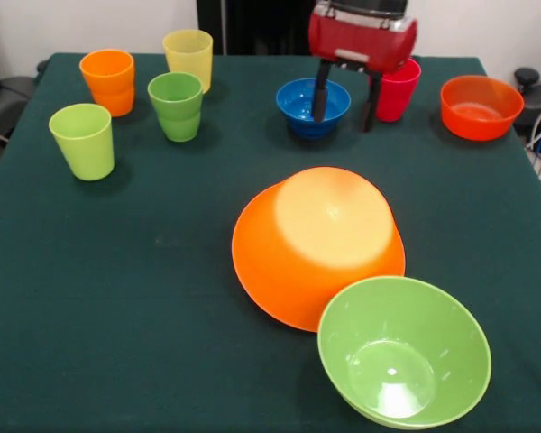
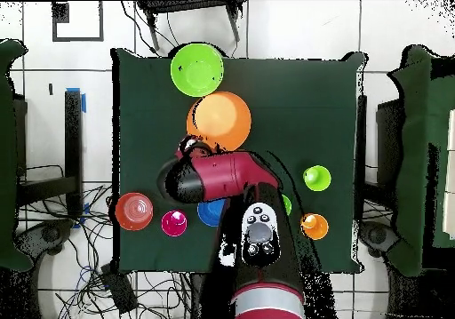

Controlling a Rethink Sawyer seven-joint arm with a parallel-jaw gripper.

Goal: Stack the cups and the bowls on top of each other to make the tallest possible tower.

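- The dark green table cloth (image 1: 144, 298) fills most of my front view.
- Tangled cables (image 2: 84, 244) sprawl over the white tiled floor (image 2: 293, 31), lower left of my overhead view.
- A black chair (image 1: 2, 95) sits at the front view's upper left edge.

The big orange bowl (image 1: 317, 245), mouth down at centre frame, is smooth glossy plastic with a pale sheen across its base. The light green bowl (image 1: 404, 352) at lower right shines too, with bright glints inside. The cups at upper left, like the lime green cup (image 1: 83, 140), look smooth plastic. The dark green tablecloth (image 1: 117, 307) is matt, faintly fuzzy fabric.
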